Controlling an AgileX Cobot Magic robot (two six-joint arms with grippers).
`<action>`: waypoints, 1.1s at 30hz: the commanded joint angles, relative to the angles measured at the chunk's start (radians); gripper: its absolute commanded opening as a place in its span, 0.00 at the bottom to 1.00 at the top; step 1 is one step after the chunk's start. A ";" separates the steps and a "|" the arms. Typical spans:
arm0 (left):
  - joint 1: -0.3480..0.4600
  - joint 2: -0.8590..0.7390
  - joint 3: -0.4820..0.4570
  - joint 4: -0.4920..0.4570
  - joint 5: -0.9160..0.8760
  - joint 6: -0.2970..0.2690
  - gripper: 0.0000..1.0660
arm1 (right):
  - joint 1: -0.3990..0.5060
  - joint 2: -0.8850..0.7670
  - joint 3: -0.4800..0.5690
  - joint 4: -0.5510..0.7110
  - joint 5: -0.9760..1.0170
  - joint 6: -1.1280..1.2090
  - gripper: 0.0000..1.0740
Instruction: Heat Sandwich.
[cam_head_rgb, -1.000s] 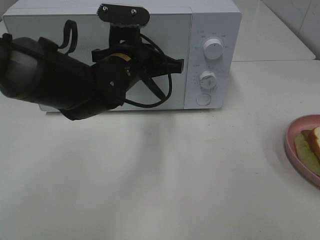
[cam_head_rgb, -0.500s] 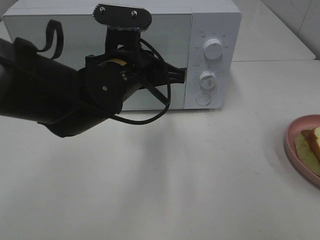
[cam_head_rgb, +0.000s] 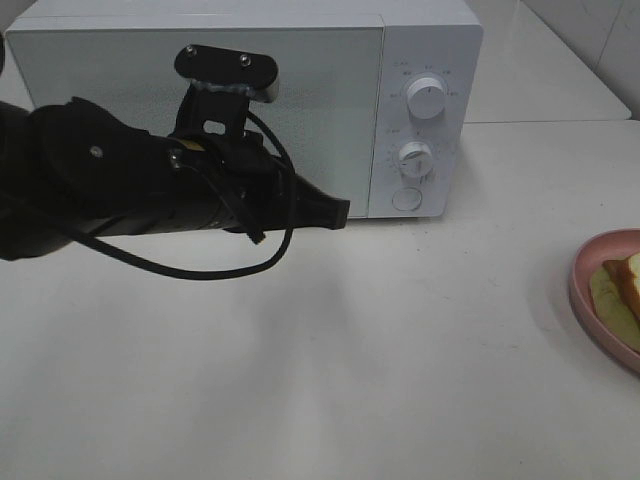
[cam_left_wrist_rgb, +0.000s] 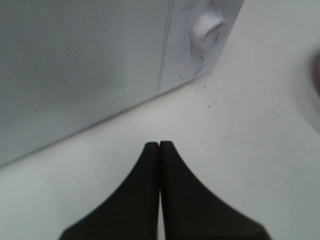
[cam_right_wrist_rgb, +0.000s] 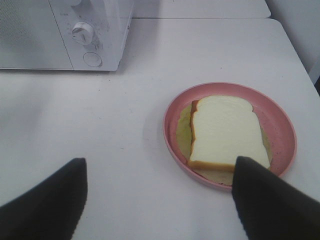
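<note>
Moved: left tool (cam_head_rgb: 338, 211) is lowered before the microwave (cam_head_rgb: 420, 60), clenched empty.
Right tool (cam_right_wrist_rgb: 159, 200): released above the bench (cam_head_rgb: 400, 350).
Sandwich (cam_right_wrist_rgb: 225, 131): laid on pink plate (cam_right_wrist_rgb: 171, 107).

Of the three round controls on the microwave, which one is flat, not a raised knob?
The lowest one, the button. It sits flush under the two knobs, the upper knob and the middle knob, which both stick out.
</note>
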 joint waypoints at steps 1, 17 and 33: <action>0.052 -0.029 0.003 0.031 0.193 0.002 0.00 | -0.007 -0.028 0.001 0.000 -0.008 -0.013 0.71; 0.326 -0.115 0.003 0.180 0.805 -0.186 0.95 | -0.007 -0.028 0.001 0.000 -0.008 -0.012 0.71; 0.613 -0.326 0.005 0.483 1.131 -0.379 0.93 | -0.007 -0.028 0.001 0.000 -0.008 -0.012 0.71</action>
